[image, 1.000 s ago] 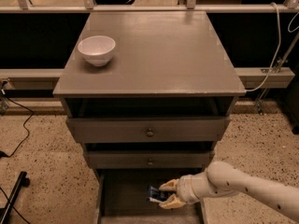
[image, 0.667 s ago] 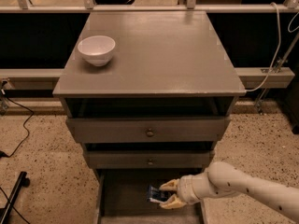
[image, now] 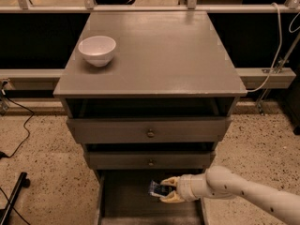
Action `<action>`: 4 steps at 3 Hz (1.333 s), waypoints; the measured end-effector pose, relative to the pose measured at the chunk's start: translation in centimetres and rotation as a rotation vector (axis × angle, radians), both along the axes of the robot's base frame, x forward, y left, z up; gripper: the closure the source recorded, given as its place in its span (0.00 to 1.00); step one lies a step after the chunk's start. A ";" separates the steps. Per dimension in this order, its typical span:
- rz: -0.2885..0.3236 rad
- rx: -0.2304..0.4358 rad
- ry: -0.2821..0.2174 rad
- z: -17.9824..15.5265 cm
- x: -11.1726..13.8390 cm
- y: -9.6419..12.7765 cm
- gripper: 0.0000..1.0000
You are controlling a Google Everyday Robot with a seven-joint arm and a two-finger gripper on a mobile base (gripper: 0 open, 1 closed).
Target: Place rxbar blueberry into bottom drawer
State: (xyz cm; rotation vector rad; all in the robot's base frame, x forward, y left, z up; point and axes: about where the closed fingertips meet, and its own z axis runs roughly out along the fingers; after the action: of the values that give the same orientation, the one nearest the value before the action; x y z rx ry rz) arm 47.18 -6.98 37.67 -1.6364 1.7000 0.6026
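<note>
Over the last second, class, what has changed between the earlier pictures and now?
The tool moved slightly. It is still at the open bottom drawer, shut on the rxbar blueberry. The white bowl sits as before on the cabinet top.

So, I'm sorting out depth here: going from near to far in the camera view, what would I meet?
Claw gripping the rxbar blueberry over the bottom drawer → middle drawer's knob → upper drawer's knob → white bowl.
</note>
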 end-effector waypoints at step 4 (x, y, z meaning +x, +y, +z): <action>0.083 0.073 -0.025 -17.6 3.7 -3.5 0.82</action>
State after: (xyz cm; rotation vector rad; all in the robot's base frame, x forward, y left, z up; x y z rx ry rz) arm 50.84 -10.45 20.07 -1.6622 1.5803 0.6739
